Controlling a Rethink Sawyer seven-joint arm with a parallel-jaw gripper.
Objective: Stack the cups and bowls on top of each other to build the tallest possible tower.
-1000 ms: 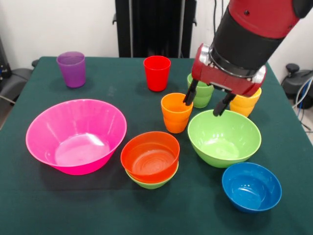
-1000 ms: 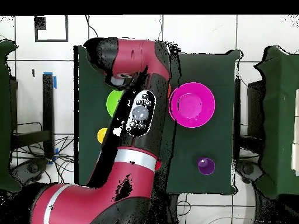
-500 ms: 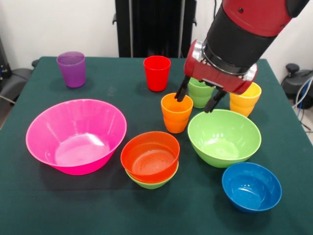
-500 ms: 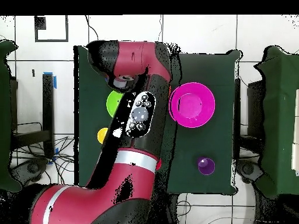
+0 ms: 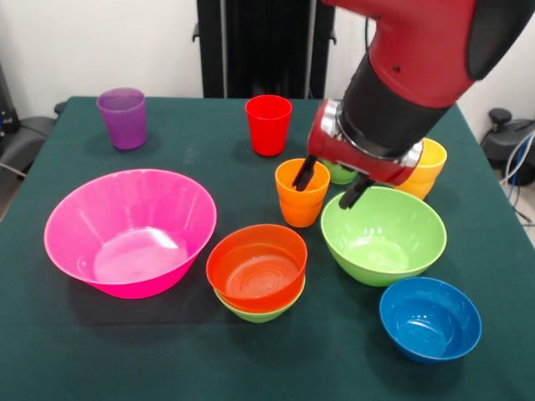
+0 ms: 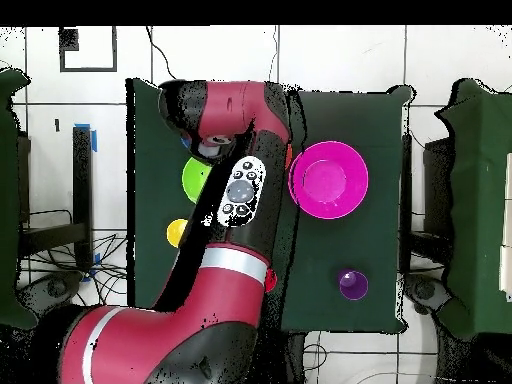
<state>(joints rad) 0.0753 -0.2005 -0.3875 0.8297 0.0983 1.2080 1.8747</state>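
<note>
1. Gripper (image 5: 328, 189): fingers spread apart, holding nothing; one finger hangs in the air higher than the orange cup (image 5: 301, 194), the other hangs as high, on the side toward the large green bowl (image 5: 384, 235).
2. Orange cup: upright, mouth up, long axis vertical, just beside the large green bowl; its rim lies below the fingers.
3. Judgement: closing would pinch only air.

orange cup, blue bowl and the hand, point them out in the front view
orange cup (image 5: 298, 205), front view, on its outer wall below the rim
blue bowl (image 5: 430, 319), front view, on its inner bottom
hand (image 5: 328, 182), front view, midway between its two fingertips
</note>
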